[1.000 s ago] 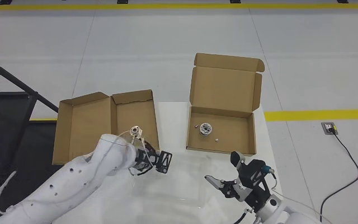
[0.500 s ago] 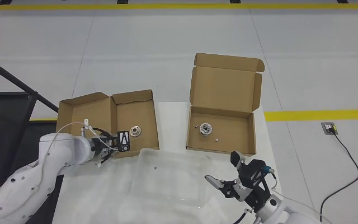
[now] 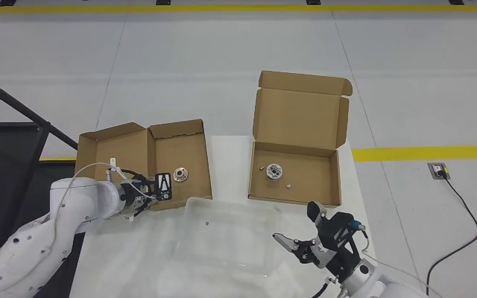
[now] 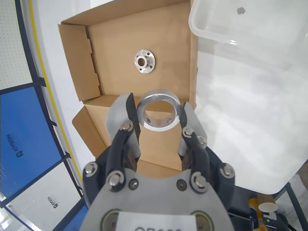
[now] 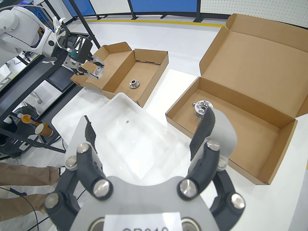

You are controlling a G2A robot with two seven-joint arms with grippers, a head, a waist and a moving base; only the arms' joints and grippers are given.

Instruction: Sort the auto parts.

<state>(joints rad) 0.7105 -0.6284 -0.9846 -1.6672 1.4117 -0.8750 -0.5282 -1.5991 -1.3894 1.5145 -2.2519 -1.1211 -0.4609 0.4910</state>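
Pinching a metal ring (image 4: pixel 160 124) between its two fingers, the left gripper (image 4: pixel 157 104) hangs over the near edge of the left cardboard box (image 3: pixel 186 153), about where the tray meets the open lid (image 3: pixel 112 171). The ring stands on edge in the grip, with its hole facing the wrist camera, and small holes show in its inner wall. It is held in the air and does not touch the cardboard.

Inside the tray of that box lies a round metal flange (image 4: pixel 144 61) with a hole through its middle, alone on the cardboard floor and apart from the ring.

A clear plastic bin (image 3: pixel 231 246) sits on the white table (image 3: pixel 229 164) just beside the left box, between the two boxes and nearer the robot. One small dark speck (image 4: pixel 241 10) lies on its bottom.

The right cardboard box (image 3: pixel 313 179) stands open with its lid folded back. A toothed metal part (image 5: pixel 202 106) rests near its far left corner, with a small piece (image 3: pixel 288 185) close by.

The right gripper (image 5: pixel 148 115) hovers over the near right part of the table, beside the bin, fingers spread wide and holding nothing.
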